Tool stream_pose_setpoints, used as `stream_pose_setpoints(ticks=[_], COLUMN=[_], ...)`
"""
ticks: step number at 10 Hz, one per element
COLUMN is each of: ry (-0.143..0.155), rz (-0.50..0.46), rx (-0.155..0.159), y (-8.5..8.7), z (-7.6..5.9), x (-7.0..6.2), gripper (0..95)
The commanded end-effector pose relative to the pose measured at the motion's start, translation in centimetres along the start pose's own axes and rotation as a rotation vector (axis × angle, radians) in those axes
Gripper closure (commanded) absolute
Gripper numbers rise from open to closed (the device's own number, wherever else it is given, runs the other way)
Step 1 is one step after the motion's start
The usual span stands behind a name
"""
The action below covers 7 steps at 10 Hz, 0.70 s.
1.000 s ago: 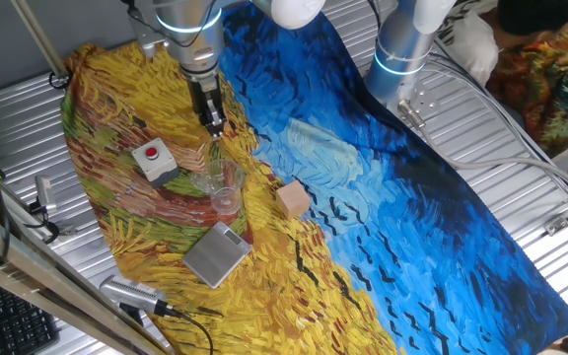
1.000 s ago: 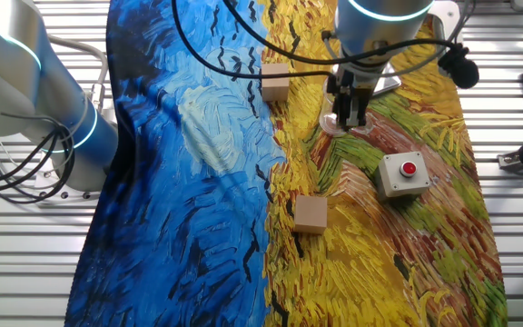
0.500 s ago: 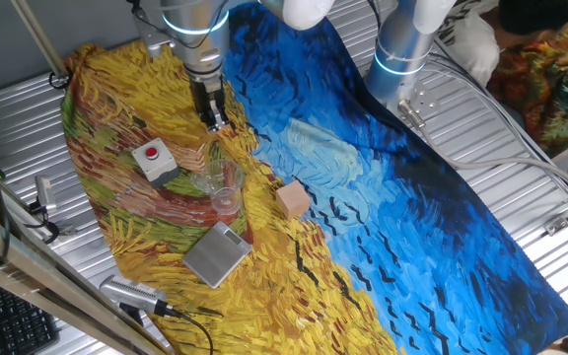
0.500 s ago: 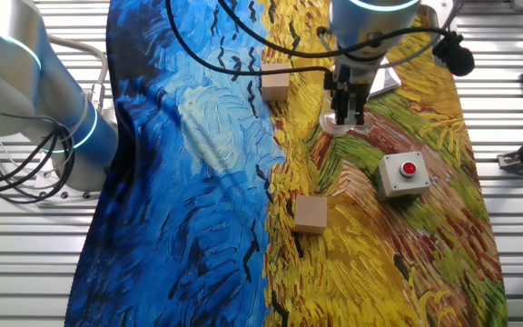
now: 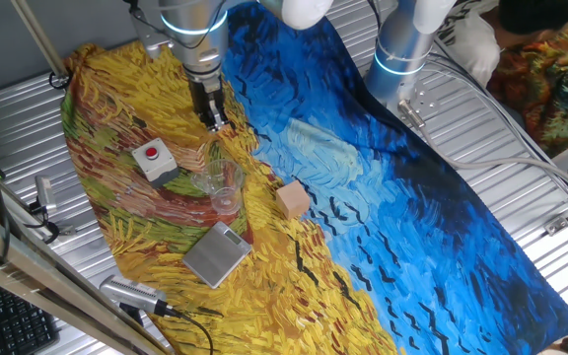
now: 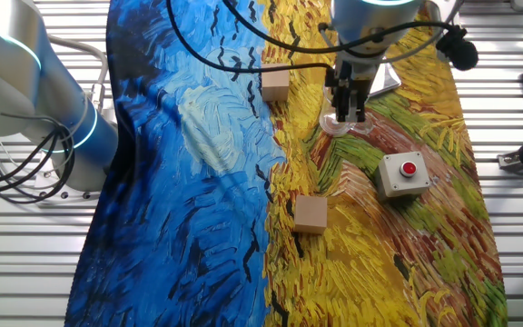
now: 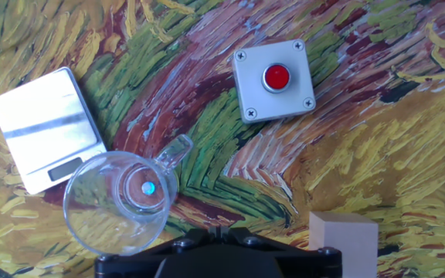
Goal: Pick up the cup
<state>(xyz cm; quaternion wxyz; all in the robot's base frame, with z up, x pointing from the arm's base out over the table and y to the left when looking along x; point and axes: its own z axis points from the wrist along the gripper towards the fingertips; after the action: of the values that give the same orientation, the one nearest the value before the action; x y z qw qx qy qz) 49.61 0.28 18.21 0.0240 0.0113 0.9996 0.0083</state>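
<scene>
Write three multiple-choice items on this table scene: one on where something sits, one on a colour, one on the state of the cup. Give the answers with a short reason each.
1. In the hand view, where does the silver scale lie relative to the cup?
A. Up and to the left, close beside it
B. Far to the right
C. Underneath it

2. What colour is the button on the grey box?
A. Green
B. Red
C. Yellow

3. How does the cup stand?
A. Upright on the cloth, mouth open upward
B. Lying on its side
C. Lifted off the cloth in the hand

Answers:
1. A: the scale's corner lies by the cup's upper left rim.
2. B: a round red button sits mid-box.
3. A: the hand view looks straight down into its round rim, and in the fixed views the hand hangs above it, gripping nothing.
</scene>
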Motion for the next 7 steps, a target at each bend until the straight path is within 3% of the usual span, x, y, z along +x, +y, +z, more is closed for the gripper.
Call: stream_pose_setpoints(ticks=[1,7], ry=[0.006,0.021], rz=[-0.003,-0.025], rx=[-0.002,0.007], y=[0.05,0.18], z=[0.15,-0.1], x=[-0.13,-0.08], gripper=[95.0,95.0])
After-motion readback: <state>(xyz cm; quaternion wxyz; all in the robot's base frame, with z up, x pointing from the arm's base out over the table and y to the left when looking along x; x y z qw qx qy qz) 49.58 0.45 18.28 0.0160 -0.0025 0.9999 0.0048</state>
